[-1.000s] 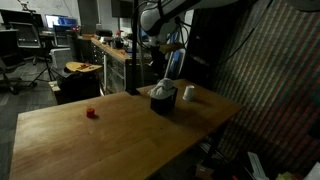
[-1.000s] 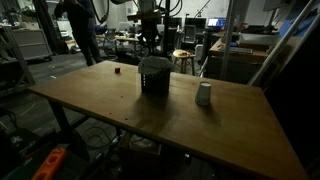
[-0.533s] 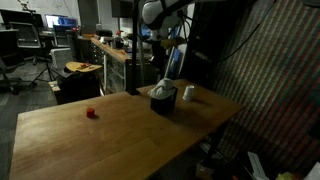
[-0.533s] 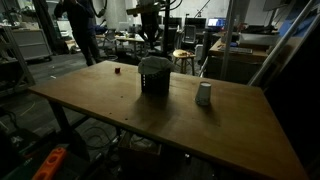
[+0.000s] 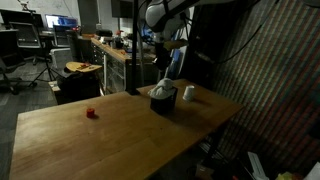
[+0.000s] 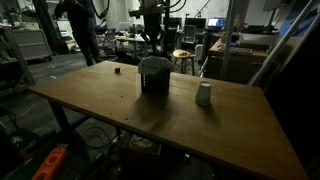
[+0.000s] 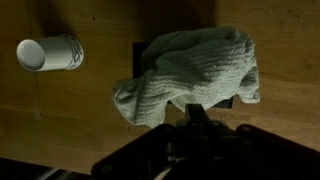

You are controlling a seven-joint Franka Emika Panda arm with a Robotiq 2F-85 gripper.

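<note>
Tool (image 7: pixel 197 128) over towel (image 7: pixel 190 72) (clenched or not, cannot tell); long axis left-right, wrist view.

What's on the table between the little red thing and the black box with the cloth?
Nothing: only bare wooden table lies between the red thing and the black box, as both exterior views show.

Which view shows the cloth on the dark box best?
The wrist view: it looks straight down on the cloth, draped over the dark box, folds clear. In an exterior view it is only a small pale lump; otherwise too dark to tell.
</note>
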